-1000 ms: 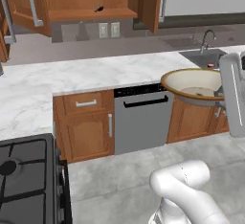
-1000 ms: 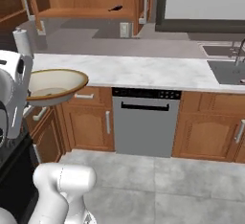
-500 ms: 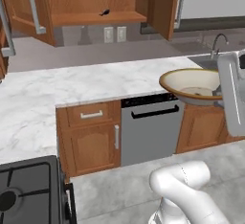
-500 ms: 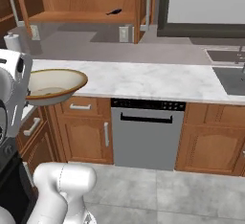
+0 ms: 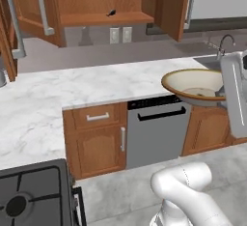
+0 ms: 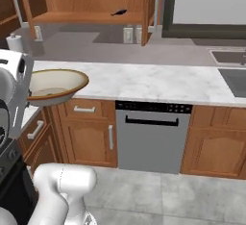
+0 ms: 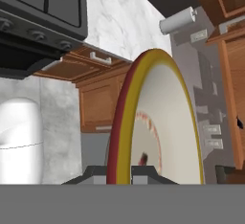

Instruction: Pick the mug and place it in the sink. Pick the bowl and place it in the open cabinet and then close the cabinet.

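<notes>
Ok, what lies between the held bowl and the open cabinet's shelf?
In the right base view, bare marble counter and grey back wall lie between the bowl and the cabinet shelf. Nothing stands in that stretch.

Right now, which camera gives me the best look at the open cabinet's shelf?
The right base view: the cabinet faces it squarely, shelf board and both open doors visible. The left base view shows the same shelf at an angle. The hand view catches just a wooden edge behind the bowl.
</notes>
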Controlling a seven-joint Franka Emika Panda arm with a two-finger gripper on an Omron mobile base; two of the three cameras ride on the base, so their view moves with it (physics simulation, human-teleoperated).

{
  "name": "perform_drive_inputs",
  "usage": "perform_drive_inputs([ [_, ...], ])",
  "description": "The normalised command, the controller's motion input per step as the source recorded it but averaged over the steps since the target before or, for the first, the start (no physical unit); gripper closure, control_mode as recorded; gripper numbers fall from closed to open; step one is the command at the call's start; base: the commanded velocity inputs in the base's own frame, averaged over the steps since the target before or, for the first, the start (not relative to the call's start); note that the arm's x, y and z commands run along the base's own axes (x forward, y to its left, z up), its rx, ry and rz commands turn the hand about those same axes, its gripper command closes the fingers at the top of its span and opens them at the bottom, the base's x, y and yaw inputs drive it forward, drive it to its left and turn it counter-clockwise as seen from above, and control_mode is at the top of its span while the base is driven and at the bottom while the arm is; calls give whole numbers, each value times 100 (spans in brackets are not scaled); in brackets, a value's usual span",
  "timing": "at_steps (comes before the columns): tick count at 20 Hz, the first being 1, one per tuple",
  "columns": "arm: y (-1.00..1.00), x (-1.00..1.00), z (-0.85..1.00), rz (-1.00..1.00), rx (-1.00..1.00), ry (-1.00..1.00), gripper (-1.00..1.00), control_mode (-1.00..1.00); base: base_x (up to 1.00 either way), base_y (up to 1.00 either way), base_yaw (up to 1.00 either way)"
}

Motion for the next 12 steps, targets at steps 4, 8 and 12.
perform_drive_inputs([
  [4, 0, 0, 0, 0, 0, 0, 100, 100, 31, 35, 0],
  [8, 0, 0, 0, 0, 0, 0, 100, 100, 59, 32, -1],
  [12, 0, 0, 0, 0, 0, 0, 100, 100, 77, 1, 0],
])
